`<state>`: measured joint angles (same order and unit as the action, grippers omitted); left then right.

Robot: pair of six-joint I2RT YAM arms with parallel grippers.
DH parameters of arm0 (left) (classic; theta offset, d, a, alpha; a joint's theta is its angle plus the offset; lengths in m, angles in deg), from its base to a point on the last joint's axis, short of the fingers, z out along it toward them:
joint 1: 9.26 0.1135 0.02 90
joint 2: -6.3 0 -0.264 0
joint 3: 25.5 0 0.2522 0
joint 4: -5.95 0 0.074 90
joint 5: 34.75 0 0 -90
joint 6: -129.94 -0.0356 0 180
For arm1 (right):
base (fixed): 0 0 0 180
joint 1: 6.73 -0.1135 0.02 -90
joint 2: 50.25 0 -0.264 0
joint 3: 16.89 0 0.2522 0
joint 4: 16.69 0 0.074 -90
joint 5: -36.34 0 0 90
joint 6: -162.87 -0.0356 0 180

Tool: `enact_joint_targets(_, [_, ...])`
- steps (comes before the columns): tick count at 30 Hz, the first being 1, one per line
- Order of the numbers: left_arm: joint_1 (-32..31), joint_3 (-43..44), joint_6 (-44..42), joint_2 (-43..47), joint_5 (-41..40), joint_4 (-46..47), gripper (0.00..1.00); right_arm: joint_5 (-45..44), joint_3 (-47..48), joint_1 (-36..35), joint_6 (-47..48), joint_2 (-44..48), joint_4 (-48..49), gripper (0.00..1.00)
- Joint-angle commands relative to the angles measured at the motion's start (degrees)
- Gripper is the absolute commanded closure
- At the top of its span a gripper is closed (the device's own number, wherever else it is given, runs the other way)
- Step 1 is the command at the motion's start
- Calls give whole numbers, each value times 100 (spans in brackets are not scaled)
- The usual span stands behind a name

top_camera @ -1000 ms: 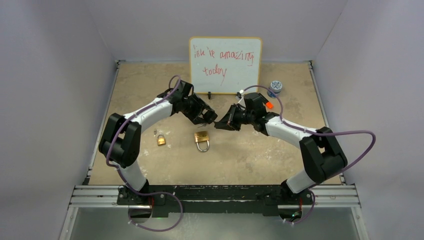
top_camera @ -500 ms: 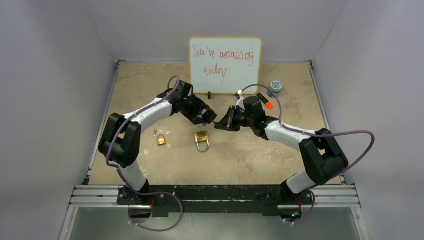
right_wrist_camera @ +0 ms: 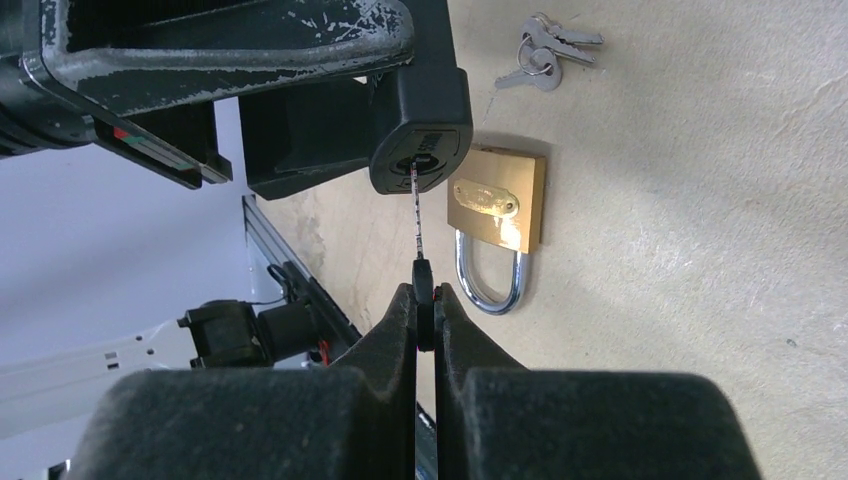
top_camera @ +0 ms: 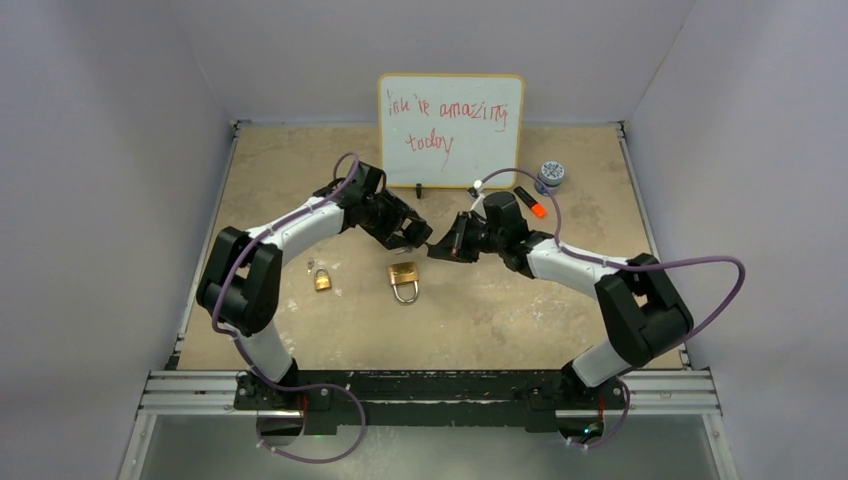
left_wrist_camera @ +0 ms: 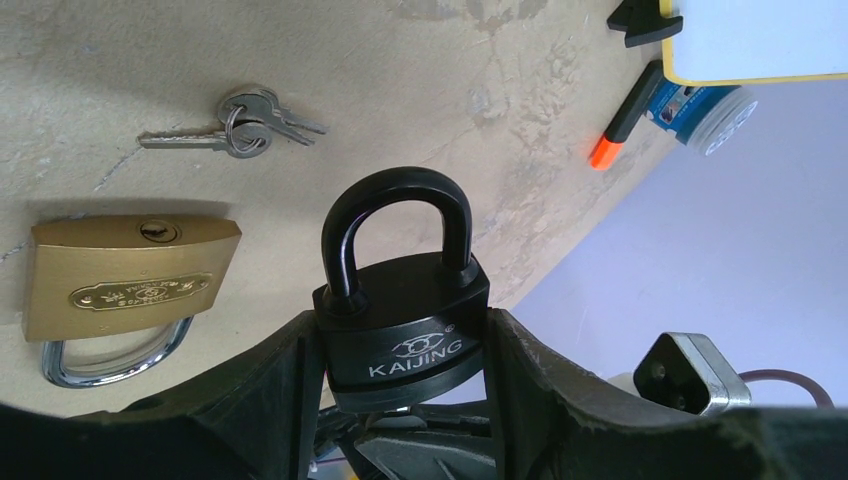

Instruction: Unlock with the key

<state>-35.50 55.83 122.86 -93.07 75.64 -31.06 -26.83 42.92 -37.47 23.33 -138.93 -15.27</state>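
My left gripper (left_wrist_camera: 400,350) is shut on a black padlock (left_wrist_camera: 400,320), clamping its body from both sides, with the shackle closed and pointing away. In the top view the two grippers meet nose to nose above the table, left gripper (top_camera: 416,237) facing right gripper (top_camera: 442,248). My right gripper (right_wrist_camera: 425,300) is shut on the black head of a key (right_wrist_camera: 417,215). The key's thin blade reaches up to the keyhole in the bottom face of the black padlock (right_wrist_camera: 420,130), and its tip is in the slot.
A large brass padlock (top_camera: 404,281) lies on the table just under the grippers, and a small brass padlock (top_camera: 322,280) lies to the left. A ring of spare keys (left_wrist_camera: 235,125) lies nearby. At the back stand a whiteboard (top_camera: 450,115), a marker (top_camera: 530,203) and a blue-capped jar (top_camera: 550,177).
My right wrist has turned and edged slightly left toward the black padlock. The left arm has stayed still with the lock.
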Motion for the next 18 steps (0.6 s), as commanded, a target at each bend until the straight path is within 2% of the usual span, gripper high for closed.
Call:
enact_joint_targets(1, [-153, 55, 174, 533, 1119, 308, 81, -704, 264, 31, -271, -191, -565, 100])
enact_joint_targets(12, [-153, 58, 43, 472, 1169, 309, 81, -511, 353, 70, -864, -247, -606, 100])
enact_joint_targets(18, [-153, 74, 131, 505, 1237, 383, 81, -523, 517, 77, -67, -543, -214, 100])
